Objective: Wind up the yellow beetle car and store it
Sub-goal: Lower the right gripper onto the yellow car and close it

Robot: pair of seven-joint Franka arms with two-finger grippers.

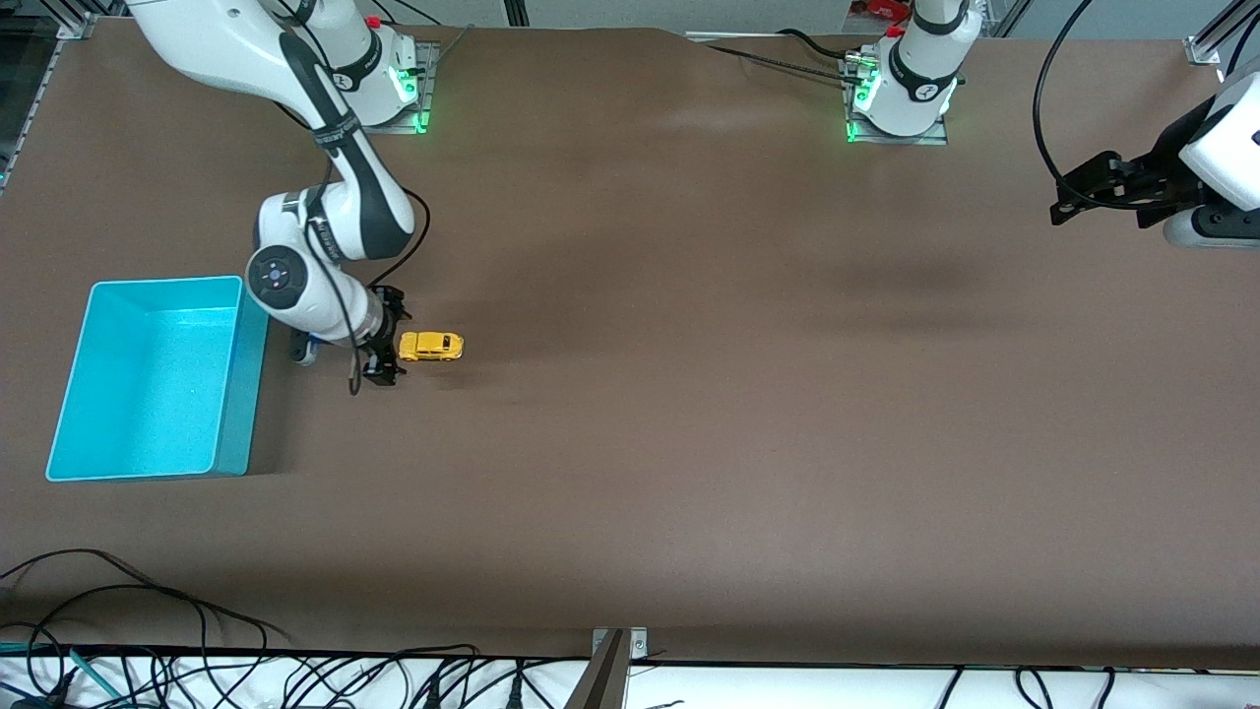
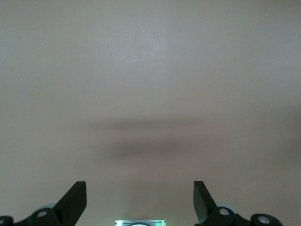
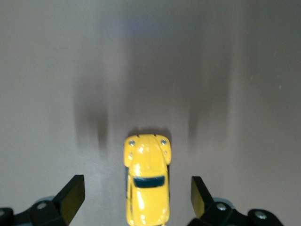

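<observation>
Brown matting covered the whole table (image 1: 689, 443), with cables (image 1: 148, 630) trailing along the edge nearest the front camera. A turquoise bin (image 1: 241, 384) sat toward the right arm's end of the table.

The right gripper (image 1: 387, 340) was low at the table, just beside the bin, its fingers (image 3: 70, 197) spread wide. The yellow beetle car (image 1: 430, 346) stood on its wheels on the matting directly ahead of that gripper, its one end lying between the two fingertips. In the right wrist view the car (image 3: 146, 186) sat in the middle of the gap, with clear space between its sides and each finger, so nothing was gripped. Its dark window and the two small lamps at the end pointing away from the gripper showed plainly. The car lay on the side of the gripper away from the bin.

The left gripper (image 1: 1098, 187) waited up in the air over the left arm's end of the table, well apart from the car. In the left wrist view its fingers (image 2: 73, 200) stood wide apart too, with only bare matting and a soft shadow under them.
</observation>
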